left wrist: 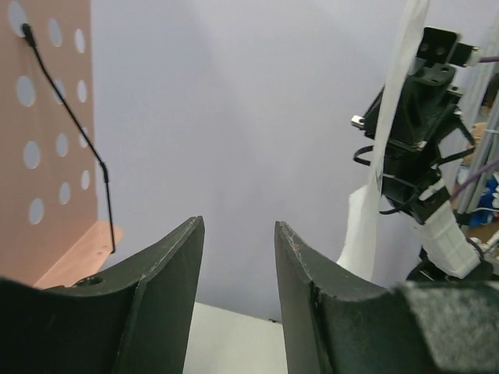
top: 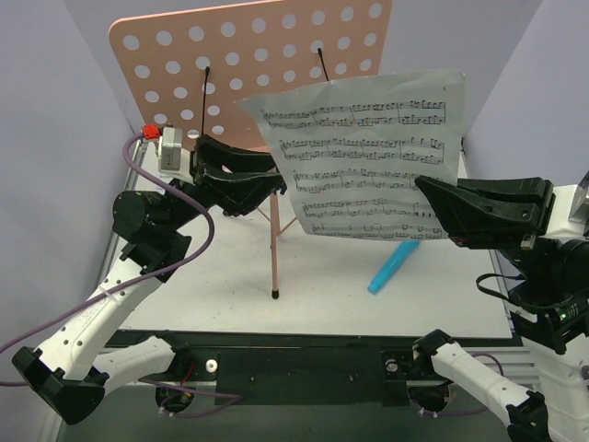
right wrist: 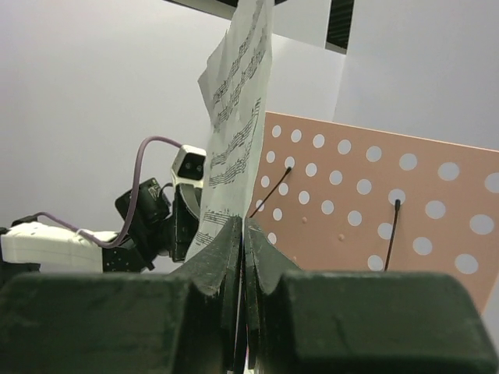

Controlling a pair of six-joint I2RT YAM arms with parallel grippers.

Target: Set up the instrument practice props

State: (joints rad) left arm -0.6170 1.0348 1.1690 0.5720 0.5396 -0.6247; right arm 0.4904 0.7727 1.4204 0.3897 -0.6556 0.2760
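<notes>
Beyond the page [top: 368, 157], pinched upright in your right gripper [right wrist: 242, 230], stands the desk [top: 180, 51], seemingly untouched; your left gripper [left wrist: 238, 234] gapes empty.

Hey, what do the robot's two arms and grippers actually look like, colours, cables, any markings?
Both arms have white links with black joints. The left arm carries a purple cable ending at a red plug beside a pale grey camera box. The right arm has thin black cables. The left gripper and right gripper are matte black with broad, curved, tapering fingers. No markings are legible.
</notes>
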